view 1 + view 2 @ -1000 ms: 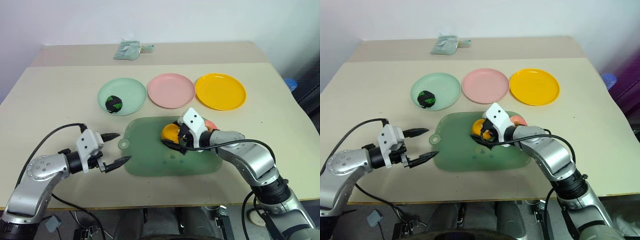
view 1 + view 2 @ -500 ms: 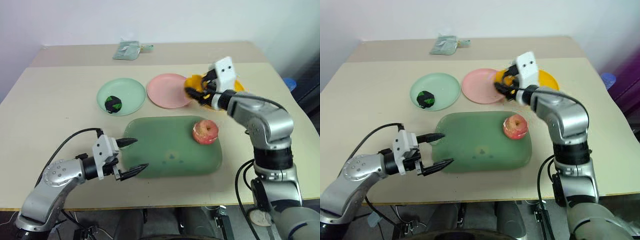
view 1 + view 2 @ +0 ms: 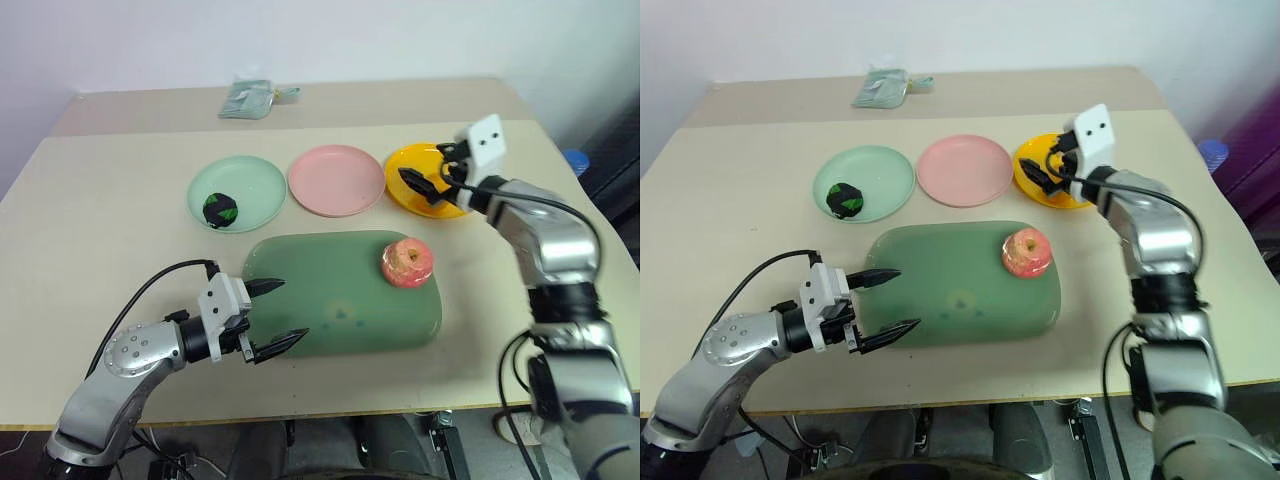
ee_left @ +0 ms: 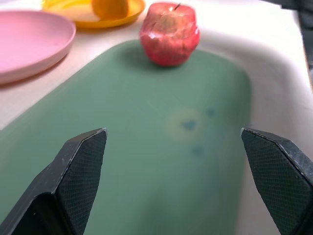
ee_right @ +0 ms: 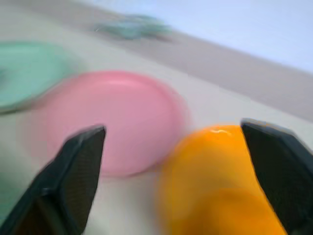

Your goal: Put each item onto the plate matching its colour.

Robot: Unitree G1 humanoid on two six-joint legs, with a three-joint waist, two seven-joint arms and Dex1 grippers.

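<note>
Only plain plastic, pink plate (image 3: 336, 179), apple (image 3: 408, 263) (no labels readable)

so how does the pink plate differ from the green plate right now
The pink plate is pink and bare; the green plate is mint green and carries the dark green-and-black ball. The pink plate sits in the middle of the row, the green plate at its left end. Both are round, shallow and look the same size.

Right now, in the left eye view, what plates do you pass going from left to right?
Mint green plate with the green-and-black ball on it → pink plate → yellow-orange plate.
</note>
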